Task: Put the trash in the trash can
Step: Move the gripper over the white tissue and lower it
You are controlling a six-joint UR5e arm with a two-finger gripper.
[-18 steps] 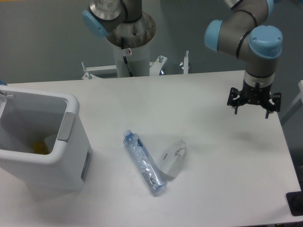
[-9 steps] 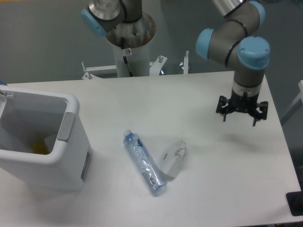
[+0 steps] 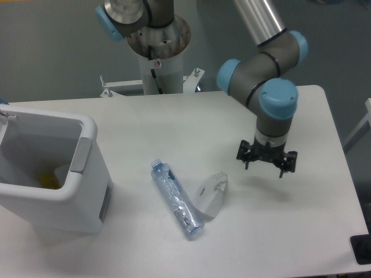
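On the smooth white worktop (image 3: 174, 121), a slim clear plastic water bottle with a blue cap (image 3: 176, 198) lies on its side at lower centre of the frame, a shorter crumpled whitish plastic bag lying just beside it to the right. The large boxy white plastic trash can (image 3: 55, 174) (thick rounded rim, grey strip on its right side) stands at the left edge, well apart from both. The black end effector (image 3: 266, 163) hangs right of centre above the worktop, fingers spread open and holding nothing.

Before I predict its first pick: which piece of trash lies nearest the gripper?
The crumpled plastic bag; it lies between the blue-capped bottle and the gripper.
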